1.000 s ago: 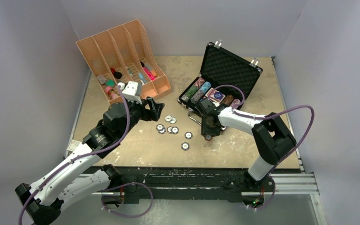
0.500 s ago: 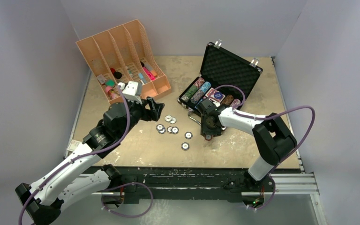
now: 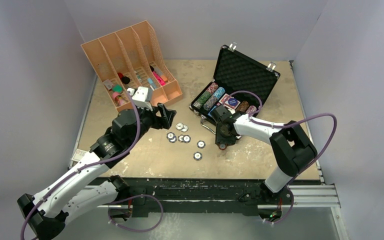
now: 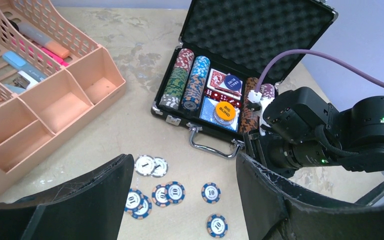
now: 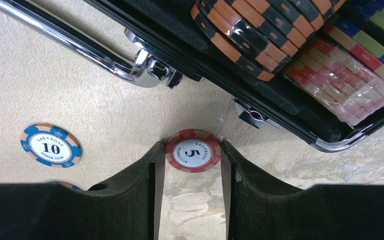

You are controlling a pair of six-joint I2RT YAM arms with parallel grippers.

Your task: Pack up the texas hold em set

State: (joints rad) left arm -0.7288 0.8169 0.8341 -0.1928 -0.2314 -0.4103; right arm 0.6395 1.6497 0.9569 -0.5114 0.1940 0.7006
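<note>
My right gripper (image 5: 192,146) grips the red chip (image 5: 192,152); case (image 5: 290,102) and latch (image 5: 252,117) block just ahead, open table (image 5: 80,90) to the left.

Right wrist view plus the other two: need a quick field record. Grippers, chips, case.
right gripper: shut on red 5 chip, fingers against its rim on both sides
red 5 chip: just in front of the case, near a latch
left gripper: open, holding nothing, above the loose chips
loose chips: eight, flat on the table
case: open, chip rows, card decks and buttons inside
</note>
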